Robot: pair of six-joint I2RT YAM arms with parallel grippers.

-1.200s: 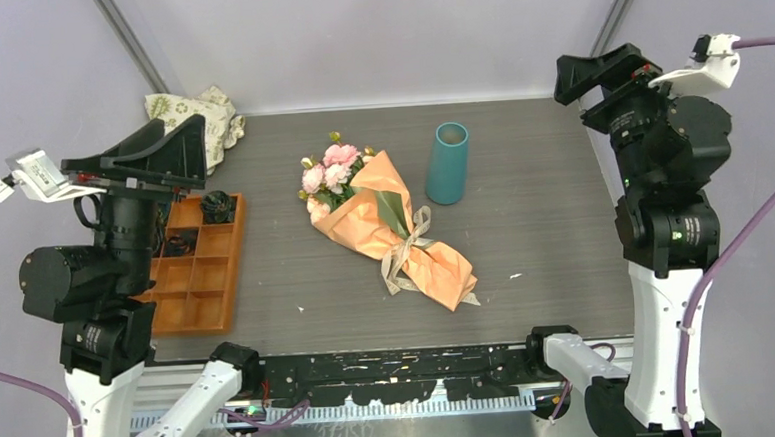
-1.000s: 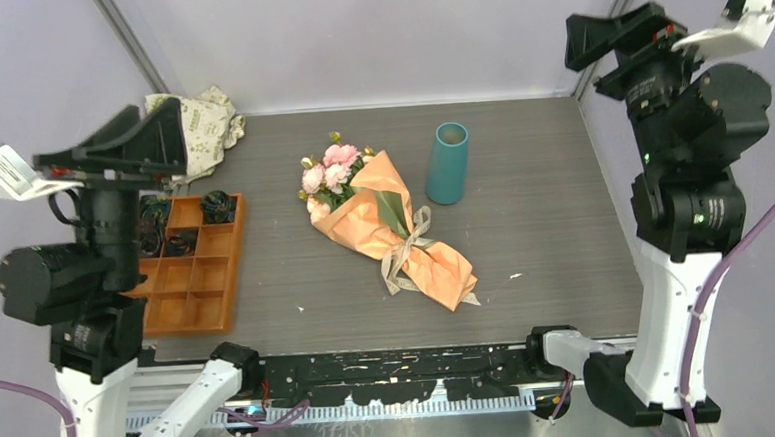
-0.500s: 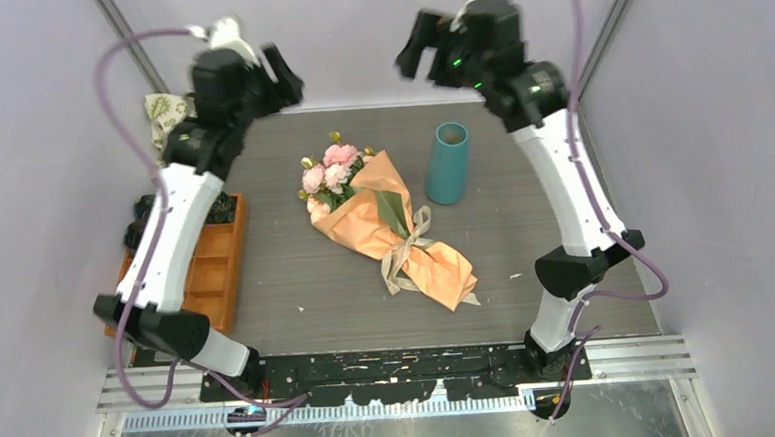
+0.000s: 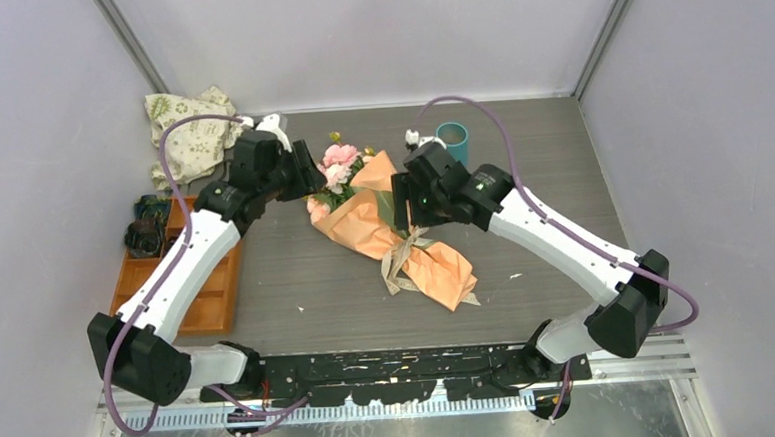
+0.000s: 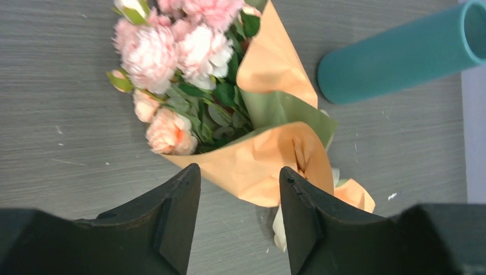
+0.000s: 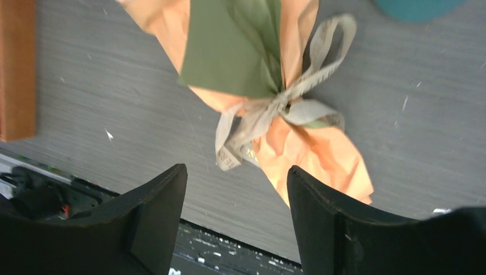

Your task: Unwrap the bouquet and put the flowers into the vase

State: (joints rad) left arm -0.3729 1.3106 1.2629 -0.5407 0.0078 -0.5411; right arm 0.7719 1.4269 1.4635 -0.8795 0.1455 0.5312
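At the far left corner of the table (image 4: 296, 273) lies a leaf-printed cloth bag (image 4: 184, 129). Nearer, along the left edge, sits an orange compartmented tray (image 4: 207, 288). Both are well apart from the work and play no part in this step.

The left end effector (image 5: 239, 172) hovers over the wide end of the bouquet (image 4: 420, 252), its fingers spread with nothing between them. It sits above the paper's rim, just below the flowers (image 5: 172, 51), probably so it can pin or peel the open edge of the wrap without crushing the blooms.

The bouquet lies flat in the middle of the table, on a diagonal. Its blooms point far-left and its crumpled orange tail points near-right. It is fully wrapped, with the olive inner sheet folded over the stems and the beige ribbon bow (image 6: 275, 106) tied at the waist.

The right end effector (image 6: 236, 169) hangs over that bow with its fingers apart, gripping nothing. The ribbon is what holds the cone shut, so it seems the sensible first target.

Just beyond the right end effector, at the far right of the bouquet and not touching it, the vase (image 4: 451, 135) stands upright with its mouth open. It is close enough for a short carry once the stems are free.
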